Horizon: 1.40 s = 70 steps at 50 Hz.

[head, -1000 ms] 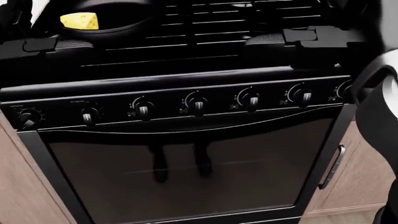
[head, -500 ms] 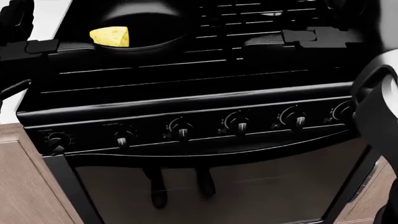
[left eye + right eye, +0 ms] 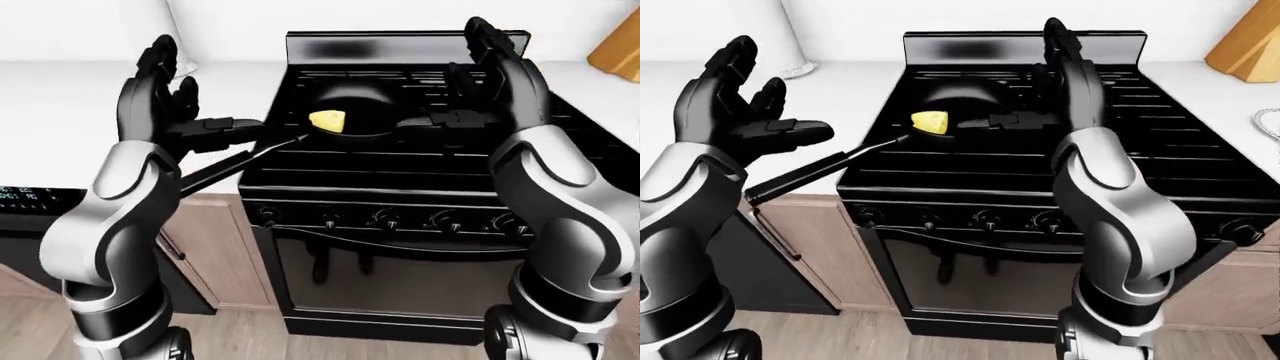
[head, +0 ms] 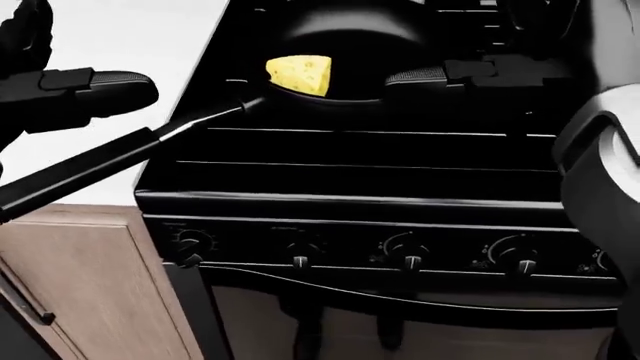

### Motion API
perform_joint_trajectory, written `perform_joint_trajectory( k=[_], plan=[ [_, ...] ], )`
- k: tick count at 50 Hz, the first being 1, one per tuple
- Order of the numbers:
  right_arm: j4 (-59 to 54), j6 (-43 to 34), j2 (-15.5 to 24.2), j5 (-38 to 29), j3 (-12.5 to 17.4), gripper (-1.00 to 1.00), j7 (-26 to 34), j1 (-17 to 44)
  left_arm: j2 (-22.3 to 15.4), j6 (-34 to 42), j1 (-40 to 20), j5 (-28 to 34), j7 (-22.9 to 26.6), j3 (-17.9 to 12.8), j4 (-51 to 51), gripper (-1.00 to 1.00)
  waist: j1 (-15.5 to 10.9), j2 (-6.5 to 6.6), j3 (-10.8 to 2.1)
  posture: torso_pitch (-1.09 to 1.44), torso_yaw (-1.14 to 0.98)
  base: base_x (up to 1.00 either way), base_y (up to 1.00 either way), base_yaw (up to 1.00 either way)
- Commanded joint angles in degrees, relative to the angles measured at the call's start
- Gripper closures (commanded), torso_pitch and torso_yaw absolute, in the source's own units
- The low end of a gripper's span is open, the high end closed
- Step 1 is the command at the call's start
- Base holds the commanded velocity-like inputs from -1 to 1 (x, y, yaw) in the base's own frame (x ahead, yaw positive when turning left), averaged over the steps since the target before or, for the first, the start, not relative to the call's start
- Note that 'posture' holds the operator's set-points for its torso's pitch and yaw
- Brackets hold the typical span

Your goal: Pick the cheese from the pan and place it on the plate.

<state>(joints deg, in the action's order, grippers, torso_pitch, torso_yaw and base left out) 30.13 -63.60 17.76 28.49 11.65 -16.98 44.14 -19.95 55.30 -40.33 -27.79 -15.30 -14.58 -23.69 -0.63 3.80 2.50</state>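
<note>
Cheese sits in the pan on a black stove between white counters; both hands' fingers apart.

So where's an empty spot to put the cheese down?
The white counter left of the stove is bare, though the pan handle sticks out over its edge. The burner grates right of the pan are free too. The edge of a plate shows on the counter right of the stove.
</note>
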Motion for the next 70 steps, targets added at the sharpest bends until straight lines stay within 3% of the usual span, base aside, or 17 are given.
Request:
perform_joint_trajectory(
  k=[1, 11, 14, 15, 17, 21, 24, 25, 34, 35, 37, 38, 39, 43, 44, 49, 70],
  plan=[
    [1.7, 2.3, 1.0, -0.6, 1.5, -1.00, -0.2, 2.0, -0.4, -1.9, -2.4, -0.3, 0.4, 0.1, -1.9, -1.00, 0.4, 0.02, -1.99, 0.00, 0.00, 0.09, 0.23, 0.00],
    [1.9, 2.1, 1.1, -0.5, 1.5, -1.00, -0.3, 2.0, -0.4, -1.8, -2.4, -0.3, 0.3, 0.2, -2.0, -1.00, 0.1, -4.33, -1.64, 0.00, 0.00, 0.09, 0.23, 0.00],
    [1.7, 2.4, 1.1, -0.8, 1.3, -1.00, -0.1, 1.8, -0.3, -2.0, -2.2, -0.2, 0.3, 0.3, -1.9, -1.00, -0.3, -7.12, -2.15, 0.00, 0.00, 0.08, 0.23, 0.00],
    [1.7, 2.5, 1.1, -0.9, 1.2, -1.00, 0.0, 1.8, -0.3, -2.0, -2.2, -0.2, 0.4, 0.3, -1.9, -1.00, 0.1, -5.05, -1.69, 0.00, 0.00, 0.09, 0.22, 0.00],
    [1.7, 2.4, 1.0, -1.2, 0.9, -1.00, 0.1, 1.8, -0.3, -2.2, -2.1, -0.1, 0.5, 0.3, -1.8, -1.00, -0.1, -6.82, -1.47, 0.00, 0.00, 0.02, 0.09, 0.00],
    [1.7, 2.1, 0.7, -1.6, 0.9, -1.00, 0.3, 1.9, -0.2, -1.8, -2.3, -0.1, 0.4, 0.3, -2.0, -1.00, 0.0, -5.47, -0.10, 0.00, 0.00, 0.00, 0.00, 0.00],
    [1.8, 2.0, 0.7, -1.9, 0.9, -1.00, 0.4, 1.9, -0.1, -2.1, -2.1, 0.0, 0.5, 0.4, -1.9, -1.00, 0.8, -1.73, -0.41, 0.00, 0.00, 0.00, 0.00, 0.00],
    [1.8, 2.0, 0.6, -1.9, 1.0, -1.00, 0.4, 2.0, -0.1, -2.1, -2.1, 0.0, 0.5, 0.4, -1.9, -1.00, 0.7, -3.67, 0.12, 0.00, 0.00, 0.00, 0.00, 0.00],
    [1.4, 1.1, 0.1, -2.1, 1.3, -1.00, 0.5, 2.0, -0.1, -2.2, -2.1, 0.2, 0.7, 0.4, -1.7, -1.00, 0.1, -4.47, -1.32, 0.00, 0.00, 0.00, 0.00, 0.00],
    [1.5, 1.1, 0.0, -2.0, 1.1, -1.00, 0.4, 2.0, -0.1, -2.2, -2.1, 0.2, 0.7, 0.4, -1.8, -1.00, 0.1, -4.22, -2.56, 0.00, 0.00, 0.00, -0.42, 0.00],
    [1.4, 1.3, 0.1, -2.1, 1.0, -1.00, 0.6, 2.0, -0.1, -2.4, -2.0, 0.3, 0.8, 0.4, -1.6, -1.00, 0.5, -0.41, -1.51, 0.00, 0.00, 0.00, -0.86, 0.00],
    [1.4, 1.6, 0.1, -2.1, 1.1, -1.00, 0.6, 1.9, -0.1, -2.4, -2.0, 0.3, 0.9, 0.4, -1.6, -1.00, 0.2, -0.13, -1.51, 0.00, 0.00, 0.01, -0.51, 0.00],
    [1.4, 1.7, 0.1, -2.1, 1.1, -1.00, 0.6, 1.9, 0.0, -2.3, -2.1, 0.3, 0.8, 0.5, -1.6, -1.00, 0.0, -0.11, -1.05, 0.00, 0.00, 0.00, 0.00, 0.00],
    [1.8, 1.4, 0.1, -2.2, 0.8, -1.00, 0.7, 1.9, 0.0, -2.2, -2.2, 0.3, 0.7, 0.4, -1.8, -1.00, -0.7, -7.78, 0.03, 0.00, 0.00, 0.00, 0.00, 0.00],
    [1.8, 1.6, 0.1, -2.4, 0.6, -1.00, 0.9, 1.8, 0.0, -1.9, -2.3, 0.2, 0.6, 0.5, -2.0, -1.00, -0.4, -5.74, 0.75, 0.00, 0.00, 0.00, 0.00, 0.00],
    [1.9, 1.6, 0.0, -2.7, 0.3, -1.00, 1.6, 1.7, 0.1, -1.9, -2.2, 0.3, 0.6, 0.5, -2.0, -1.00, 0.7, -1.88, -0.85, 0.00, 0.00, 0.00, 0.00, 0.00],
    [-12.4, 5.4, 1.8, -9.5, -3.6, -1.00, 10.9, 10.1, -0.2, -1.7, -2.4, -0.5, 0.3, 0.1, -2.2, -1.00, 0.5, -3.51, -1.62, 0.00, 0.00, 0.00, 0.00, 0.00]
  ],
)
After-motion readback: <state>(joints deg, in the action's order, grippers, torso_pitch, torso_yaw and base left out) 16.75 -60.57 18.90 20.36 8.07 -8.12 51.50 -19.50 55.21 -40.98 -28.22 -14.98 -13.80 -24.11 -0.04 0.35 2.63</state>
